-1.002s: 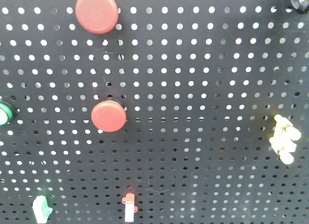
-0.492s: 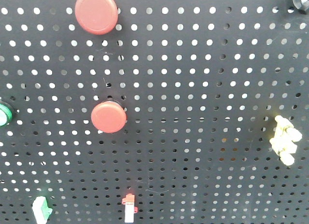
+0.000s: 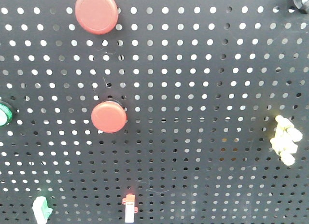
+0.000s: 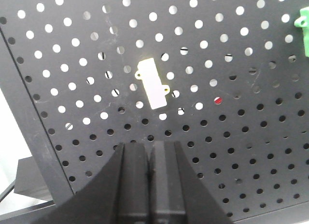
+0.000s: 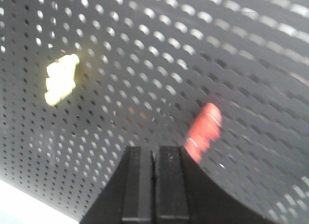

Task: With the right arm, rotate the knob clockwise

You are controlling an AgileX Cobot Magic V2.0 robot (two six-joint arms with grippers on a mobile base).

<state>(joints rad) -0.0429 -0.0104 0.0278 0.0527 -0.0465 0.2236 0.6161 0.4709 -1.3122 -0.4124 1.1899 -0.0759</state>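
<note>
1. Black perforated metal board [image 3: 203,89]: matte, regular grid of round holes, fills the front view.
2. Two smooth red round buttons: larger one [image 3: 96,12] at top, smaller one [image 3: 109,117] below it, mid-left.
3. Glossy green round button [image 3: 4,113], cut by left edge. Green blocky part [image 3: 41,207] at bottom left; small white-and-red switch [image 3: 129,206] at bottom centre.
4. Pale yellow knobbly cluster [image 3: 286,141] at right edge, overexposed, shape unclear.
5. Knob [image 3: 301,1]: only a dark round sliver with pale rim at the top right corner of the front view, far from everything else.
6. Left gripper [image 4: 150,161]: black angular fingers pressed together, nothing between them, below a cream rectangular tab [image 4: 153,84] with small ears.
7. Right gripper [image 5: 153,171]: blurred black fingers closed flush, empty, near a blurred red elongated piece [image 5: 204,129]. Knob not visible from this wrist.
</note>
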